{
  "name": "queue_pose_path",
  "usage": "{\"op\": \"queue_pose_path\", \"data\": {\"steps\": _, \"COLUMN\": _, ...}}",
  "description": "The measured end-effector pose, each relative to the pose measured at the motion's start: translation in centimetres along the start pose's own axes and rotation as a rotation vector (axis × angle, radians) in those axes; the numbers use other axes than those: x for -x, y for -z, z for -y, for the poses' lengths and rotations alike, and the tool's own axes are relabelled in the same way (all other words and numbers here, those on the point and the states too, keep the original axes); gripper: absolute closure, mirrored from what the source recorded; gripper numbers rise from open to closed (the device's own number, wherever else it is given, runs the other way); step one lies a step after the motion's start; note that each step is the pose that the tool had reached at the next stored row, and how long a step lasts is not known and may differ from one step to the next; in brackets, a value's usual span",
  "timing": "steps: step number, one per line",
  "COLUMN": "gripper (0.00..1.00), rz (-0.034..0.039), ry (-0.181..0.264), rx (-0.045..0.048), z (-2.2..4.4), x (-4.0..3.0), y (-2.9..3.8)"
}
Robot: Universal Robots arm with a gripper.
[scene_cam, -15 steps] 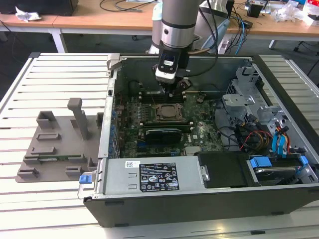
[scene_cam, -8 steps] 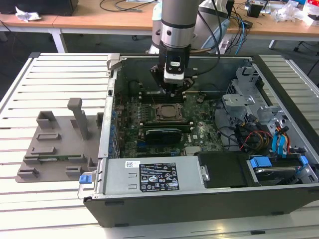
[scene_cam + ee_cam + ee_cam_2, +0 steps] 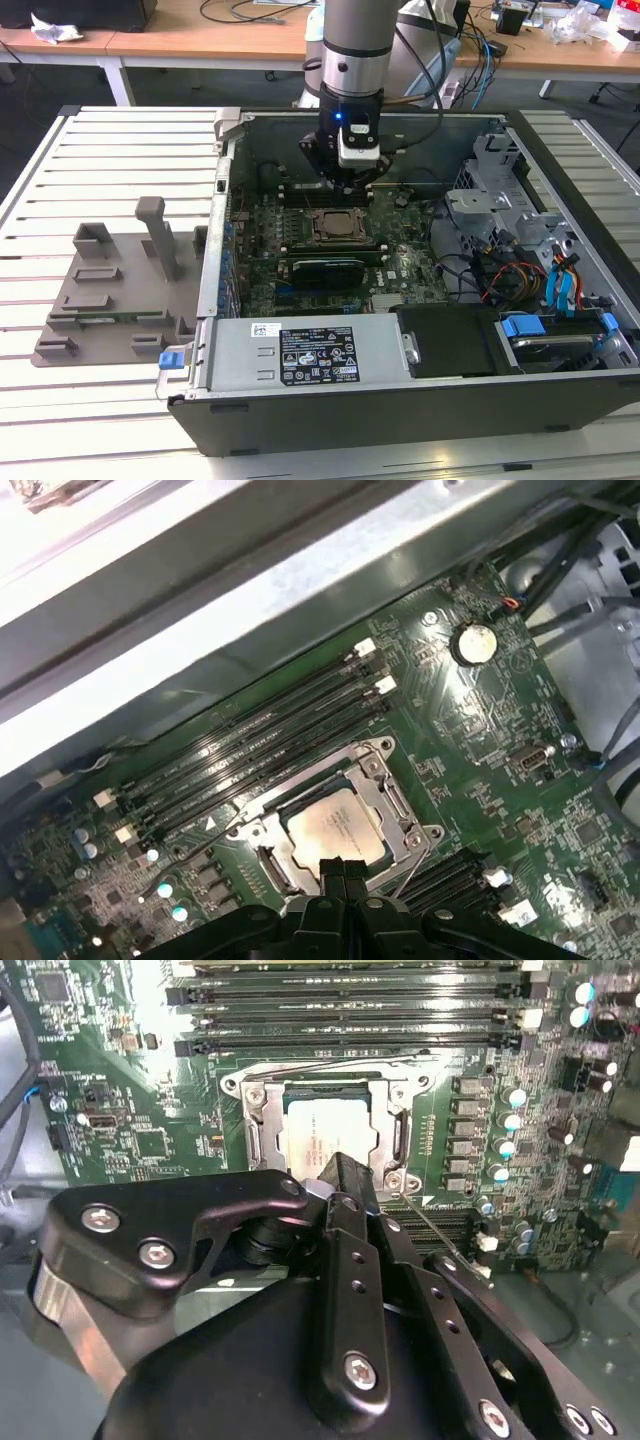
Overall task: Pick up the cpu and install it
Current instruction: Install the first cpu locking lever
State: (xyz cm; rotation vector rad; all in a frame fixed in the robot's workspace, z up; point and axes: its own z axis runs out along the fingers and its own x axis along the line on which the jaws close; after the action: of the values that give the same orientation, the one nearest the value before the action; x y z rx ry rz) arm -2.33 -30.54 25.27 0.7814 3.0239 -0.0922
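1. Gripper (image 3: 345, 1175) hangs inside the open computer case (image 3: 330, 395), directly above the motherboard socket frame (image 3: 335, 228); in both wrist views its two black fingers (image 3: 340, 872) are pressed together at the tips with nothing between them.
2. Near edge of the case: a grey power supply cover (image 3: 310, 350) lies across the front, with a black drive bay (image 3: 455, 340) at the exterior view's right.
3. Outside the case, at the exterior view's left, a grey fixture block (image 3: 120, 285) rests on the slatted white table (image 3: 40, 200).
4. Middle of the case: the green motherboard (image 3: 130, 1110) carries the socket frame, and the cpu (image 3: 335, 825) lies flat inside it, silver top up. The fingertips hover a short way above the cpu, not touching it.
5. Beyond the socket, parallel black memory slots (image 3: 260, 745) run across the board.
6. Farther still, the grey metal case wall (image 3: 250, 610) stands behind the slots.
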Motion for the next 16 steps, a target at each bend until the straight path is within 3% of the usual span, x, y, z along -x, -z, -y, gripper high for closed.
{"op": "queue_pose_path", "data": {"steps": 5, "gripper": 0.89, "rz": 0.0041, "ry": 0.077, "rx": 0.0024, "z": 0.00, "x": 0.00, "y": 0.00}}
{"op": "queue_pose_path", "data": {"steps": 9, "gripper": 0.89, "rz": 0.0093, "ry": 0.174, "rx": 0.0054, "z": 0.00, "x": 0.00, "y": 0.00}}
{"op": "queue_pose_path", "data": {"steps": 13, "gripper": 0.89, "rz": 0.0119, "ry": 0.225, "rx": 0.0070, "z": 0.00, "x": 0.00, "y": 0.00}}
{"op": "queue_pose_path", "data": {"steps": 16, "gripper": 0.89, "rz": 0.0156, "ry": 0.295, "rx": 0.0092, "z": 0.00, "x": 0.00, "y": 0.00}}
